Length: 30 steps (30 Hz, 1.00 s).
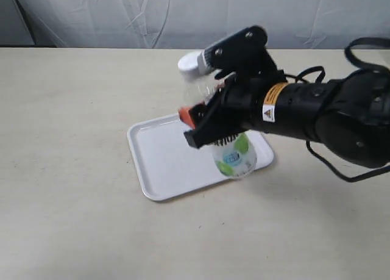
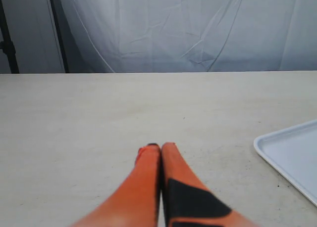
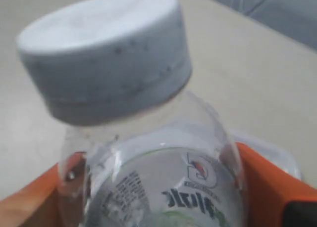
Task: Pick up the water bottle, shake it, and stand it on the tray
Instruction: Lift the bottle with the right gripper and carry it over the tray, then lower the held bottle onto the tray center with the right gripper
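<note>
My right gripper [image 1: 204, 118] is shut on the water bottle [image 1: 234, 158], holding it tilted in the air above the tray [image 1: 164, 155]. Its white cap [image 1: 194, 63] points up and to the left, and its labelled lower end hangs over the tray's right part. In the right wrist view the bottle [image 3: 163, 187] fills the space between both orange fingers [image 3: 270, 187], cap [image 3: 106, 51] nearest the camera. My left gripper [image 2: 161, 147] is shut with nothing in it, high over bare table, with the tray's corner [image 2: 292, 153] beside it.
A light beige table [image 1: 67, 170] carries the tray. A white cloth backdrop [image 1: 122, 14] hangs behind the far edge. Black cables [image 1: 365, 48] trail from the right arm at the right side.
</note>
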Tool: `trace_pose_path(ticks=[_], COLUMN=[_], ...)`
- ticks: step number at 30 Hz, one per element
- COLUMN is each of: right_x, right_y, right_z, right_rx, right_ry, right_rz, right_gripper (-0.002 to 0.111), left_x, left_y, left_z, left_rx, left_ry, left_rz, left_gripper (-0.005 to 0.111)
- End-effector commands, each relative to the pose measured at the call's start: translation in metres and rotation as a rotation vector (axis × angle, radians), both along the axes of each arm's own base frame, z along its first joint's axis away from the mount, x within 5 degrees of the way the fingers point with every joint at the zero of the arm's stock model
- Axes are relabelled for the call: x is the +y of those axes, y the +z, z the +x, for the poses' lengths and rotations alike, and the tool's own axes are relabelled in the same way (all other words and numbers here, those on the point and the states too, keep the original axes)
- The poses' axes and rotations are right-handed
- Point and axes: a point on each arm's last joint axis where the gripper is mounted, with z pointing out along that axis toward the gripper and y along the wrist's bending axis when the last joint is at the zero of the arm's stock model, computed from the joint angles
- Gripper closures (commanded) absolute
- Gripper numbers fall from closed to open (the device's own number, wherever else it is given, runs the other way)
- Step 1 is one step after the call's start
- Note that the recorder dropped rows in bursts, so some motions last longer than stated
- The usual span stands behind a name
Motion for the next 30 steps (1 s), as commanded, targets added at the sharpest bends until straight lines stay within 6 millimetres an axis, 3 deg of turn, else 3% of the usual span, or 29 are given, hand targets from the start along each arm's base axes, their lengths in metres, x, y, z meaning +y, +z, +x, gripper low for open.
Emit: trace_pose_path(ticks=[1, 3, 4, 8, 11, 12, 14, 15, 16, 18, 19, 22, 27, 30], right_x=[-0.014, -0.026, -0.027, -0.015, -0.009, -0.009, -0.013, -0.021, -0.025, -0.036, -0.038, -0.036, -0.020, -0.013], right_y=[0.098, 0.116, 0.113, 0.045, 0.017, 0.021, 0.059, 0.098, 0.116, 0.146, 0.148, 0.132, 0.066, 0.041], right_z=[-0.020, -0.030, -0.030, -0.013, -0.008, -0.008, -0.012, -0.020, -0.024, -0.035, -0.036, -0.031, -0.015, -0.009], right_rx=[-0.368, -0.410, -0.377, -0.084, 0.010, -0.005, -0.102, -0.201, -0.248, -0.325, -0.334, -0.257, -0.081, -0.016], right_ry=[0.063, 0.061, 0.050, -0.015, -0.036, -0.032, -0.021, -0.009, -0.003, 0.005, 0.005, -0.018, -0.038, -0.045], right_rz=[0.444, 0.485, 0.443, 0.159, 0.094, 0.106, 0.223, 0.342, 0.397, 0.481, 0.479, 0.374, 0.162, 0.091], right_gripper=[0.109, 0.109, 0.109, 0.109, 0.109, 0.109, 0.109, 0.109, 0.109, 0.109, 0.109, 0.109, 0.109, 0.109], left_x=[0.000, 0.000, 0.000, 0.000, 0.000, 0.000, 0.000, 0.000, 0.000, 0.000, 0.000, 0.000, 0.000, 0.000], left_y=[-0.001, -0.001, -0.001, -0.001, -0.001, -0.001, -0.001, -0.001, -0.001, -0.001, -0.001, -0.001, -0.001, -0.001], left_z=[0.000, 0.000, 0.000, 0.000, 0.000, 0.000, 0.000, 0.000, 0.000, 0.000, 0.000, 0.000, 0.000, 0.000], left_rx=[-0.003, -0.003, -0.003, -0.003, -0.003, -0.003, -0.003, -0.003, -0.003, -0.003, -0.003, -0.003, -0.003, -0.003], left_ry=[0.001, 0.001, 0.001, 0.001, 0.001, 0.001, 0.001, 0.001, 0.001, 0.001, 0.001, 0.001, 0.001, 0.001], left_rz=[-0.004, -0.004, -0.004, -0.004, -0.004, -0.004, -0.004, -0.004, -0.004, -0.004, -0.004, -0.004, -0.004, -0.004], left_gripper=[0.106, 0.106, 0.106, 0.106, 0.106, 0.106, 0.106, 0.106, 0.106, 0.106, 0.106, 0.106, 0.106, 0.106])
